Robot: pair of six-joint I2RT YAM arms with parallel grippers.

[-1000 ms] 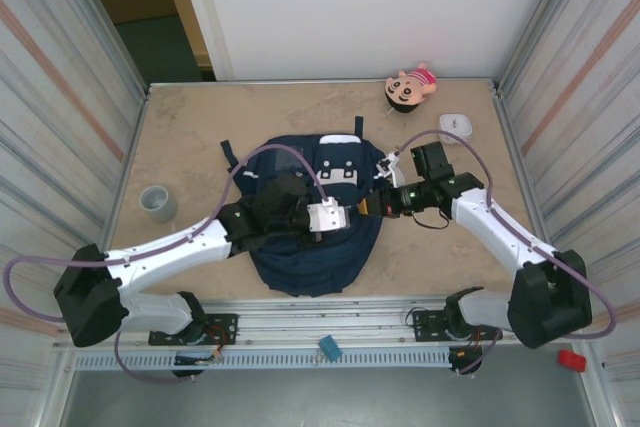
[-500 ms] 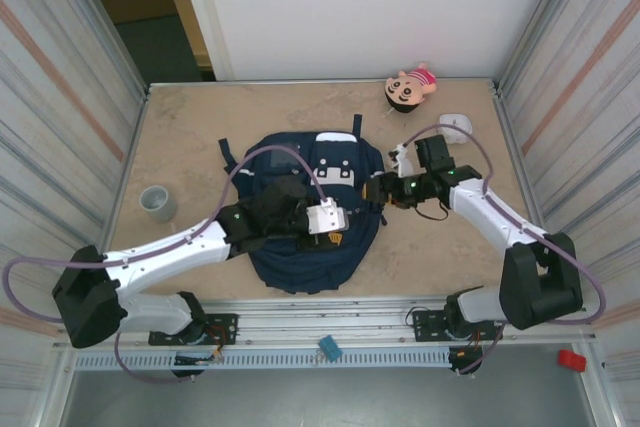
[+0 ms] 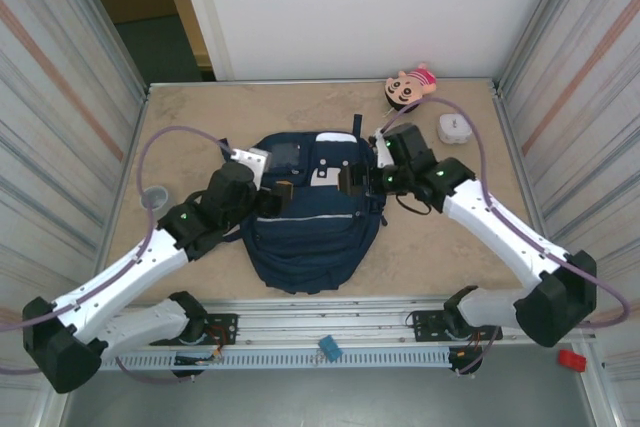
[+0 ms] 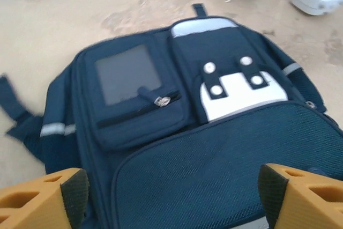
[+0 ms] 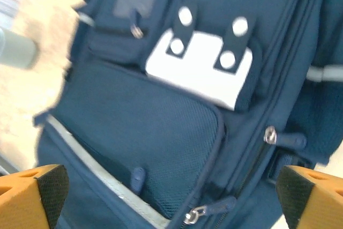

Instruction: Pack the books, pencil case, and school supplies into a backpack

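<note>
Squarely on the worktop (image 3: 180,117) lies the navy backpack (image 3: 312,237) — flat, pockets up, zips within reach; left fingers (image 4: 43,199) and right fingers (image 5: 32,191) hover above it, spread wide — gripping nothing.

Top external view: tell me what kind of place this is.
Likely a robot test cell, not a classroom: a table boxed in by corrugated panels, the left arm and right arm bolted to a metal rail, and staged props like the backpack and a plush doll.

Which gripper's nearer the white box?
Right. The right gripper is over the backpack's right half, nearer the white box; the left gripper hovers over its left half.
</note>
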